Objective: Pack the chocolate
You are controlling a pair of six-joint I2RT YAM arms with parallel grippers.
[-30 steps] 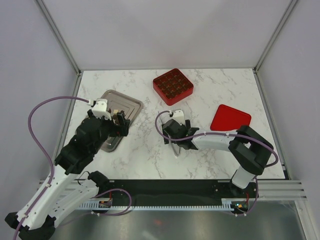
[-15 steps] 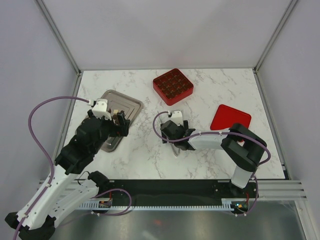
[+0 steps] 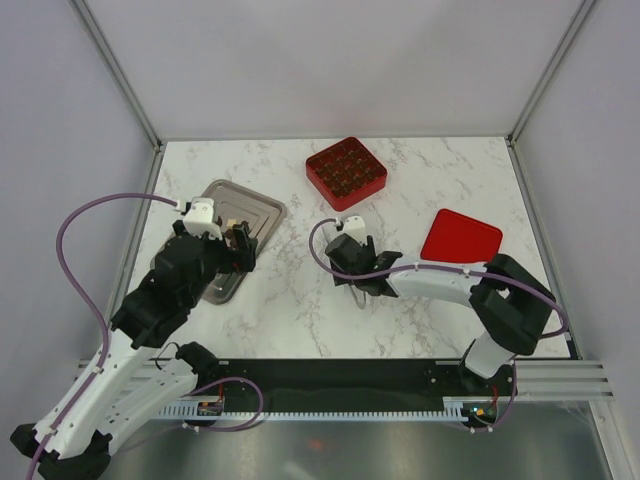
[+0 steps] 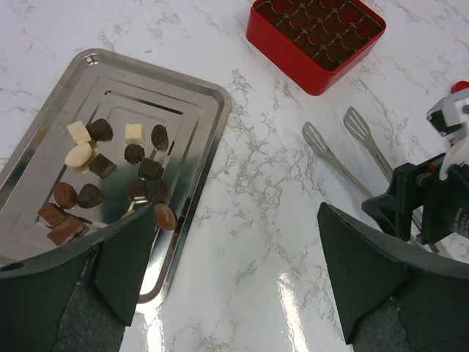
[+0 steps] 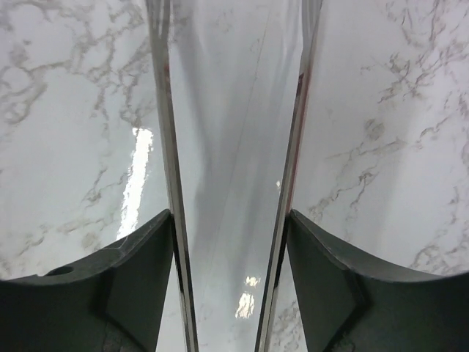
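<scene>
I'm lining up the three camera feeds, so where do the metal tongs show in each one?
Top external: the tongs lie mid-table under the right gripper, mostly hidden.
Left wrist: right of centre, heads pointing toward the red box.
Right wrist: their two arms run top to bottom between the fingers.
Shared landmark: the white marble table, in all three.
</scene>
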